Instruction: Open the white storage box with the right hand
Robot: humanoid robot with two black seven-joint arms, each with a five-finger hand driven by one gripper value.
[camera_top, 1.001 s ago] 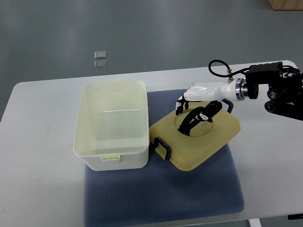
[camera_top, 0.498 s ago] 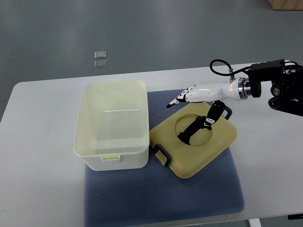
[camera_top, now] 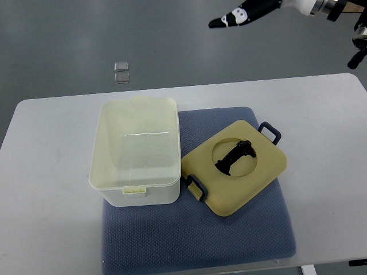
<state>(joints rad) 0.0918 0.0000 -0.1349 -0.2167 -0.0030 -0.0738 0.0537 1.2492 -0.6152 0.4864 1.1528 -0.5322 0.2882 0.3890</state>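
The white storage box (camera_top: pixel 136 150) stands open on the left half of a blue mat (camera_top: pixel 195 240), its inside bare. Its cream lid (camera_top: pixel 238 169) lies flat on the mat to the right of the box, close to the box's right side, with a black handle (camera_top: pixel 232 156) in a round recess and a dark clip at each end. My right hand (camera_top: pixel 236 16) is raised at the top of the picture, far above and behind the lid, fingers stretched out and holding nothing. The left arm is out of view.
The white table (camera_top: pixel 46 223) runs to the left, right and near edges. Two small clear squares (camera_top: pixel 121 72) lie on the grey floor beyond the table's far edge.
My right hand let go of the lid's handle, then lifted up and away to the top of the picture. The lid settled flat on the mat.
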